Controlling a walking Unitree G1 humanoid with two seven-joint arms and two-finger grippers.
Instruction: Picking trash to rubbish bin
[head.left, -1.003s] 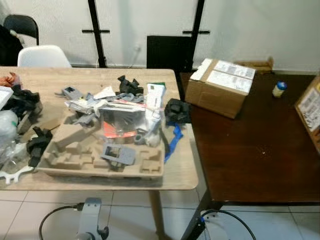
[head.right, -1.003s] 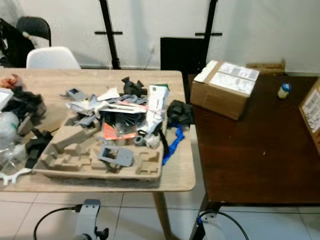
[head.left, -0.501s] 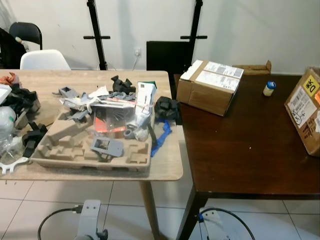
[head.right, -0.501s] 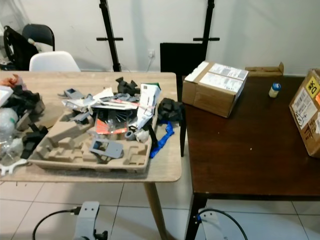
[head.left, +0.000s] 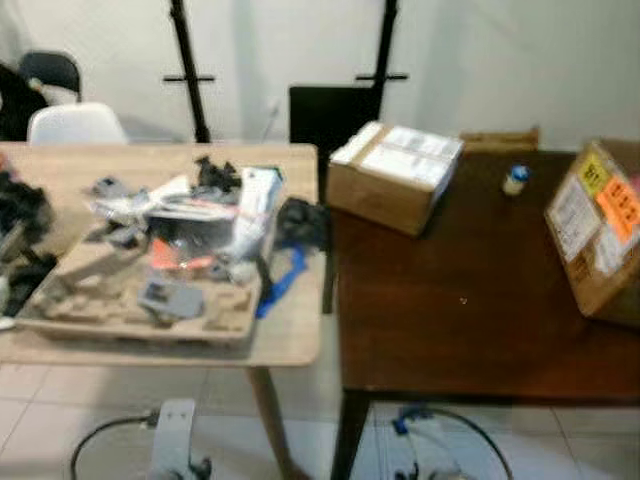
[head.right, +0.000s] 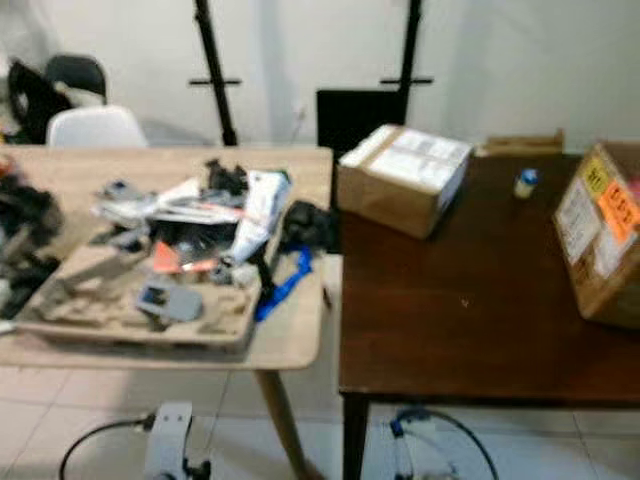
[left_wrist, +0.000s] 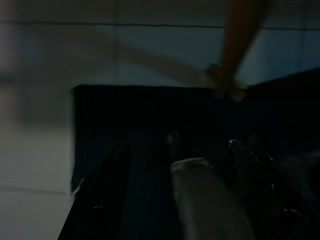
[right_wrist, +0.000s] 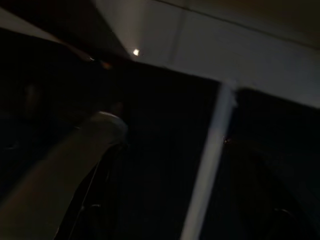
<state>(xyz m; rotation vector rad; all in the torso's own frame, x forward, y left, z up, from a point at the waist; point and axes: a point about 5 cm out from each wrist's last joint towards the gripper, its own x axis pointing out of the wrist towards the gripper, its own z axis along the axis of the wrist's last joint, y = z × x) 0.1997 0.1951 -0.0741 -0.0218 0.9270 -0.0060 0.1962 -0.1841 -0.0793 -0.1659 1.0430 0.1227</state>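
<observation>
A heap of trash lies on the light wooden table: grey plastic parts, a white carton, orange-and-clear packaging, a black lump and a blue strap. Part of the heap rests on a brown moulded pulp tray. The picture is blurred. Both arms hang low below table height. In the dark left wrist view my left gripper has its fingers apart over tiled floor. My right gripper is dim, its fingers apart with nothing between them.
A dark brown table adjoins on the right, carrying a cardboard box, a small bottle and a box with an orange label. A white chair, black stand poles and a black panel stand behind. Cables loop from my arms above the floor.
The whole picture has slid left and blurred, so the camera has turned right. More of the orange-labelled box shows. Nothing on the tables has moved.
</observation>
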